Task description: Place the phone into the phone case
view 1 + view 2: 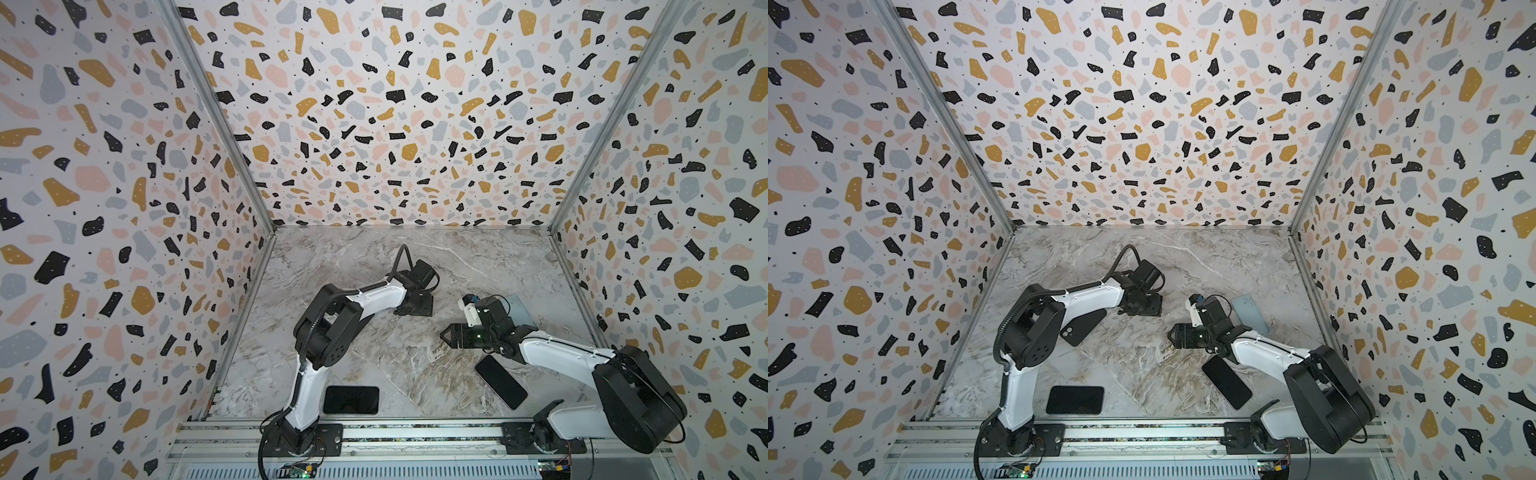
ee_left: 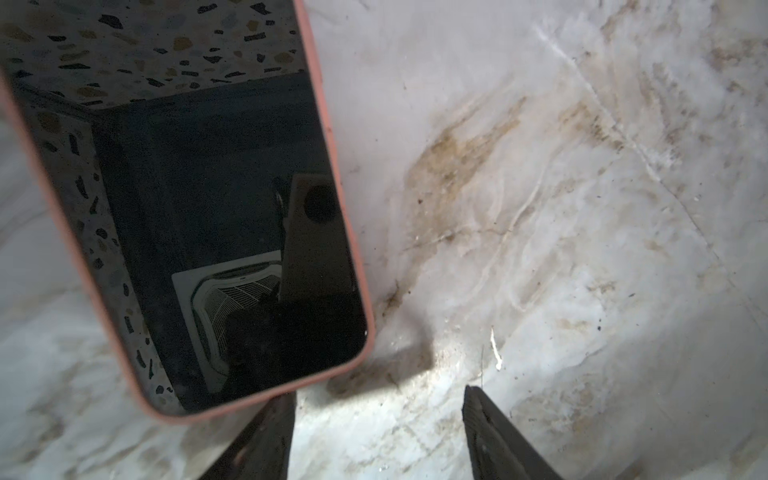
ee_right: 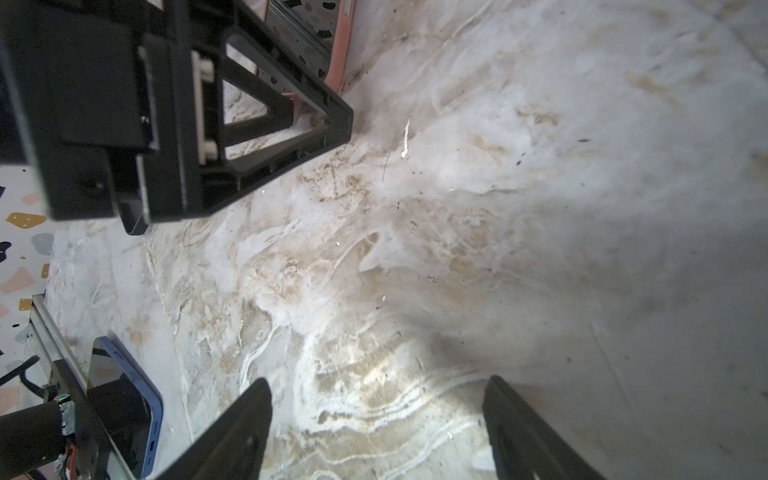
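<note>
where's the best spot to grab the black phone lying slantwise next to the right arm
Take the black phone by its two long edges near mid-length, coming straight down with the jaws turned to its slant. It lies flat on the table, so only the thin sides offer a hold, and its width probably suits the open right gripper better than its length.

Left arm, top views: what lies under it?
A black phone case, camera cutout showing, lies on the table, partly visible in a top view; the left arm covers its far end.
</note>
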